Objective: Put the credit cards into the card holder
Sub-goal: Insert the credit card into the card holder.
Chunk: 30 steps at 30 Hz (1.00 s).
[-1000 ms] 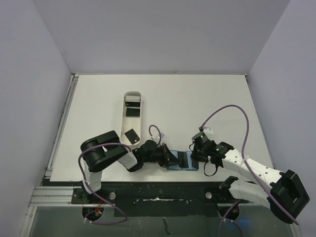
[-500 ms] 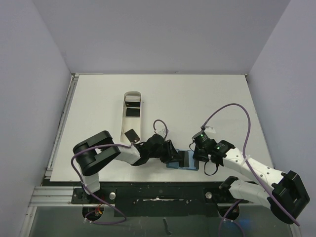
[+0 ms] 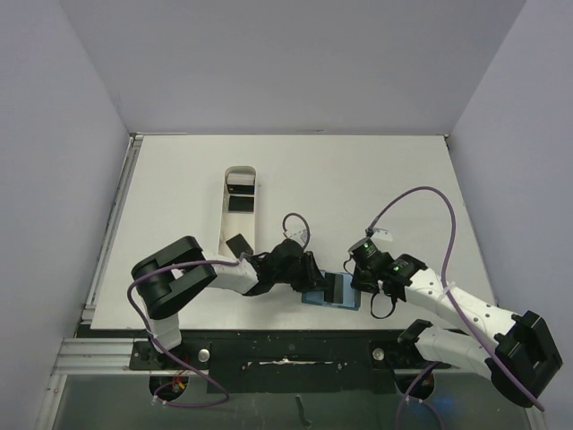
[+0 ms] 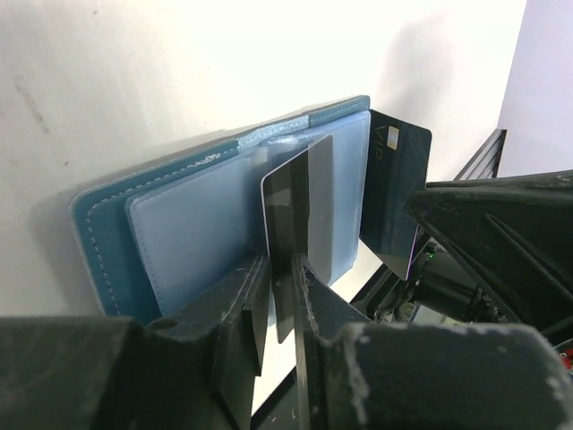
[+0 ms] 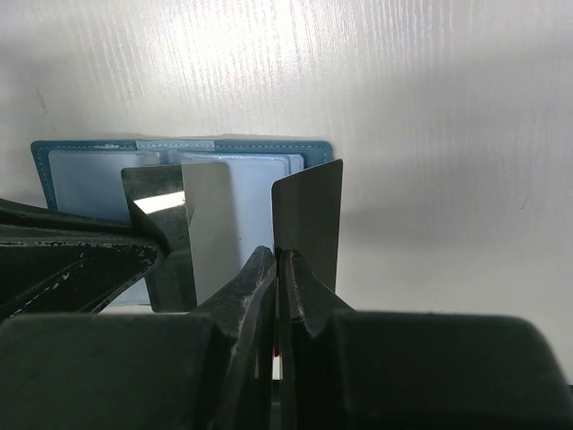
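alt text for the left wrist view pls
The left gripper holds a black card over the open teal card holder on a white table. A second black card, held by the right gripper, stands to the holder's right.

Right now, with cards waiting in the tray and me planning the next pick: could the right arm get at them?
Probably not yet. The right gripper is shut on a card by the wallet, and the left arm lies between it and the tray cards.
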{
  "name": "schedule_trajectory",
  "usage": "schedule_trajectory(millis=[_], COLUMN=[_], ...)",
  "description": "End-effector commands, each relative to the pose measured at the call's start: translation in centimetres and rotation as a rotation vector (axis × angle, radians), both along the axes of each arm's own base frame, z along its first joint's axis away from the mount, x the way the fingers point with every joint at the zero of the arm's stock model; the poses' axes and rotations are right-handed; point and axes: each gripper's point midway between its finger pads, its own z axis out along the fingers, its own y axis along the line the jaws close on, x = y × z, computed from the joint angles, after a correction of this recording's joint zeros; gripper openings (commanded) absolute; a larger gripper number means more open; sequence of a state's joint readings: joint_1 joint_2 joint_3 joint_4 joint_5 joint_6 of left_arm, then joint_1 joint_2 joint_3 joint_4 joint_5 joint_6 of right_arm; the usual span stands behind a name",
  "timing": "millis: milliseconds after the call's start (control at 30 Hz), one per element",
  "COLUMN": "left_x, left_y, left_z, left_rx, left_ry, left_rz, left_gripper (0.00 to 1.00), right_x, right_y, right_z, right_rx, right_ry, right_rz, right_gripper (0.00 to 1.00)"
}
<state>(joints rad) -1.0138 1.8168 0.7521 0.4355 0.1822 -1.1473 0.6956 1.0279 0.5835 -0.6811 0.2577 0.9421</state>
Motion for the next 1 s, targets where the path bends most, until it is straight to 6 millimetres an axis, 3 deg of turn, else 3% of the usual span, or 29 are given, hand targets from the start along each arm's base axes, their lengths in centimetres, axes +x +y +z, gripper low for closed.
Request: schedule_trajectory(millis=[0,333,500,967], left_x=[1.1,0.7,1.0,1.8], left_y=[-1.2,-2.5,-2.8,-1.2], left_z=[1.2,1.7,2.3,2.9], left_rx=[-0.002,-0.018,-0.019,0.060], left_ry=[-0.071,-0.085,-0.101,-0.144], left_rz=[-0.015,-0.067,-0.059,0.018], left_gripper=[0.14,0.15,0.22,0.29], right_x=[0.8,0.7,0.9,0.5], right_y=[0.0,-0.2,-0.1,-0.7], right_z=[0.9,0.8,1.2,1.3], right_rx=[-0.012,0.005,0.026,0.030], right_ry=[-0.053,-0.071,-0.094,-0.091], right_rz=[0.016,-0.007,-0.015,-0.057], right_gripper=[0.00,0.00,0.00,0.00])
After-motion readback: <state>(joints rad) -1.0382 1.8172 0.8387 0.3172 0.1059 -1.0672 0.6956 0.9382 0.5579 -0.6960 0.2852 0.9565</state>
